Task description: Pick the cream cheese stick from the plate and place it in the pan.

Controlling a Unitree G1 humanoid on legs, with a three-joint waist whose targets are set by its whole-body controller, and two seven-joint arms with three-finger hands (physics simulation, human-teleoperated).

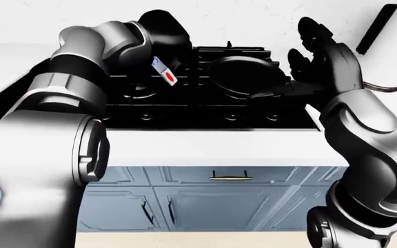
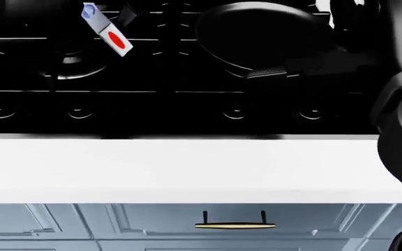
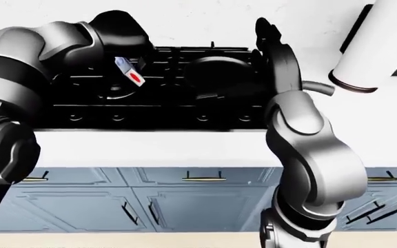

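- Half done, I'd say: stick is off the plate, held in the left hand fingers above the stove.
- Pan sits to its right, empty.
- Right hand fingers spread wide, holding nothing.
- Left: carry over, drop in.

- No words, brand names or numbers can be read anywhere in these views.
- The small white cream cheese stick bears the only markings — a red oval patch on its lower part and a blue patch at its upper end; any lettering there is too small to tell.
- The black stove's round knobs show no legible marks.
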